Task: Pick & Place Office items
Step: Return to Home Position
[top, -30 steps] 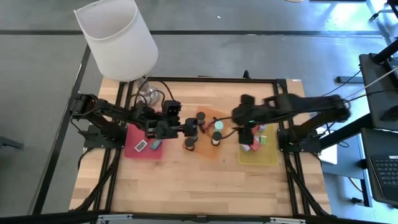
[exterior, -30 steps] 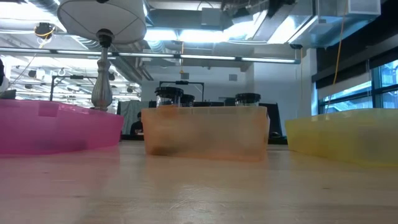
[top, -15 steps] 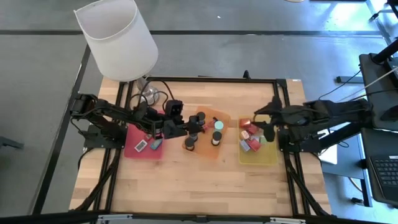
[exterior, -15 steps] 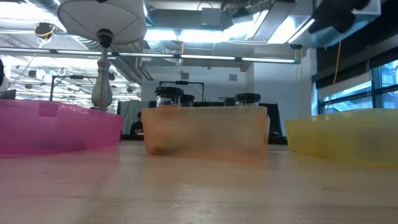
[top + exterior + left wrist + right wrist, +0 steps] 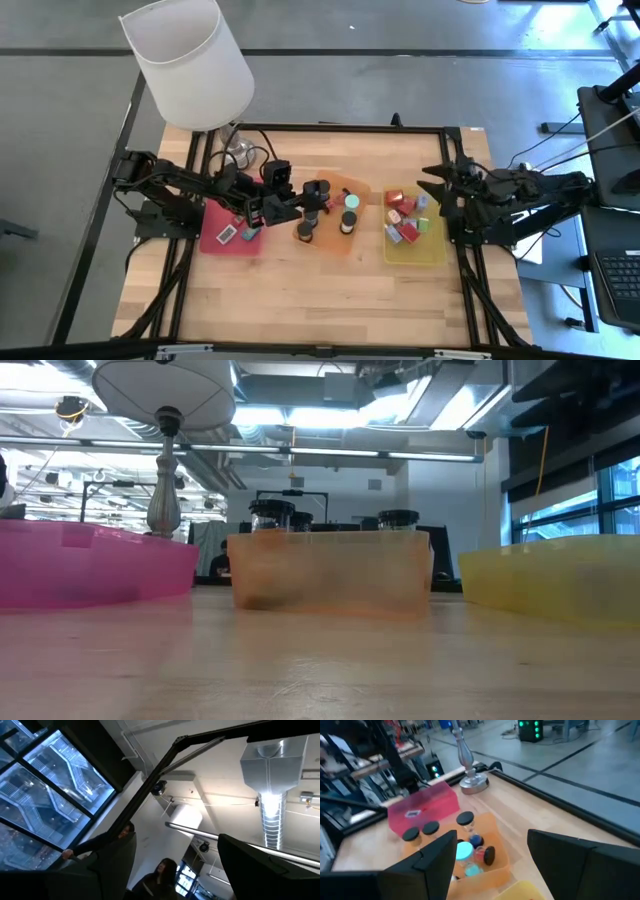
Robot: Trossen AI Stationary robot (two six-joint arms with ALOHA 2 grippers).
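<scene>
Both finger pairs gape, empty: left gripper [image 5: 177, 840] nr translucent orange tray [image 5: 336, 246], right gripper [image 5: 491, 834] by yellow tray [image 5: 415, 253].

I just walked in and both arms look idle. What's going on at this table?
Sorting looks about done. The small office items lie in a pink bin, an orange bin and a yellow bin. The right hand is open and empty by the yellow bin's rim. The left hand is open and empty too, its arm reaching over the pink bin toward the orange one.
</scene>
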